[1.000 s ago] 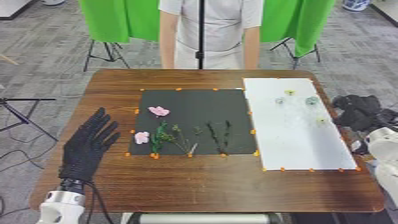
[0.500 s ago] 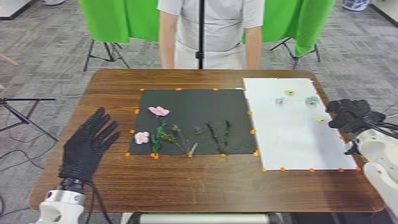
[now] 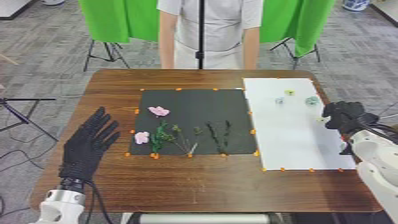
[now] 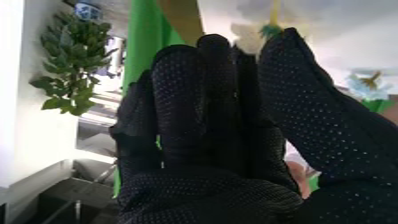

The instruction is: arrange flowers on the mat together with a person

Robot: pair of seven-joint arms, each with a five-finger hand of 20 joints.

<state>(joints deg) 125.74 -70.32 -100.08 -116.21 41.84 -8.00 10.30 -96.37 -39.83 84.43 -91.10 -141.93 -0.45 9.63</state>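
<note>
In the head view my left hand (image 3: pixel 87 145) is held open above the table, left of the dark mat (image 3: pixel 191 107). Two pink flowers (image 3: pixel 159 111) and several green stems (image 3: pixel 160 137) lie on that mat. On the white sheet (image 3: pixel 289 137) are a yellow flower (image 3: pixel 290 92) and two pale blue flowers (image 3: pixel 312 100). My right hand (image 3: pixel 345 116) is over the sheet's right edge, its fingertips close beside another pale yellow flower (image 3: pixel 322 120), partly hidden. In the right wrist view my right hand (image 4: pixel 200 145) has curled fingers; beyond it are a yellow bloom (image 4: pixel 271 29) and a pale blue flower (image 4: pixel 367 86).
Orange tabs (image 3: pixel 253 132) hold the edges of the mat and sheet. The brown table (image 3: pixel 200 185) extends in front of them. A person stands at its far side, arms hanging down. In the right wrist view a leafy plant (image 4: pixel 71 62) stands in the background.
My right hand has come in from beyond the table's right edge to the white sheet's side, beside the pale yellow flower. My left hand and the flowers keep their places.
</note>
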